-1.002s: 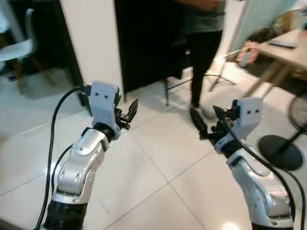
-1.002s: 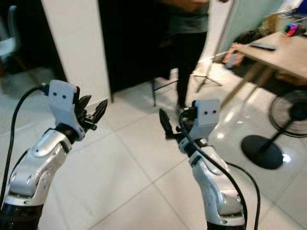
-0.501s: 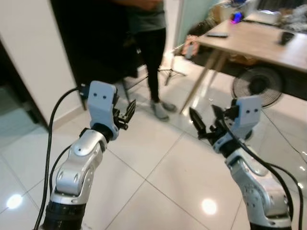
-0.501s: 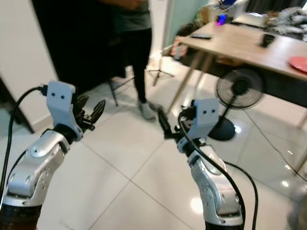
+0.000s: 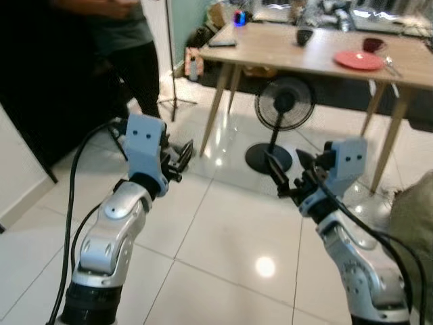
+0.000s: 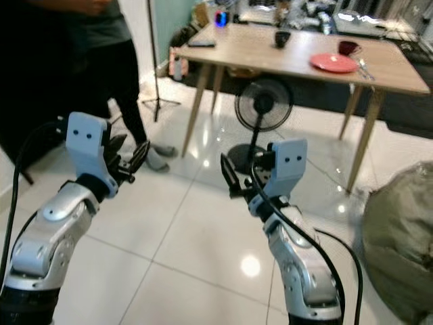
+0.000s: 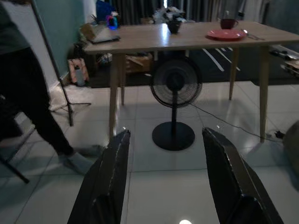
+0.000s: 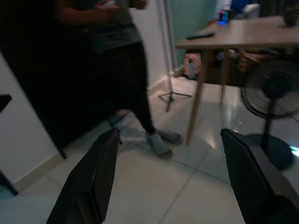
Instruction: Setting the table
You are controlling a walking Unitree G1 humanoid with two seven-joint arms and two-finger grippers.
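1. Wooden desk (image 6: 270, 57) stands across the room on pale splayed legs, well apart from robot; white glossy tile floor (image 5: 223, 230) between.
2. On desk: red plate (image 6: 334, 63) near its right end, dark red cup (image 6: 348, 47) just behind plate twd far edge, utensil (image 6: 361, 65) just right of plate – type too small to tell.
3. Dark cup (image 6: 282, 38) mid-desk nr far edge; flat dark item (image 6: 201, 43) at left end; glowing blue/pink gadget (image 6: 220, 18) at far-left corner. More clutter along far edge, blurred.
4. Black pedestal fan (image 5: 283, 112) on floor in front of desk, btwn its legs; round base on tiles.
5. Left gripper (image 7: 166, 182) raised at chest ht, fingers spread wide, nothing btwn them; fan + desk seen through the gap in left wrist view.
6. Right gripper (image 8: 173, 182) also raised, fingers wide apart, empty.
7. Person (image 6: 111, 68) in grey top, dark trousers stands at left, beside a thin tripod stand (image 6: 154, 74); hands held up nr chest.
8. Olive-grey bag/bundle (image 6: 399, 237) on floor at right, nr desk's right leg.
9. Small bottle (image 5: 194, 68) on floor by desk's left end.
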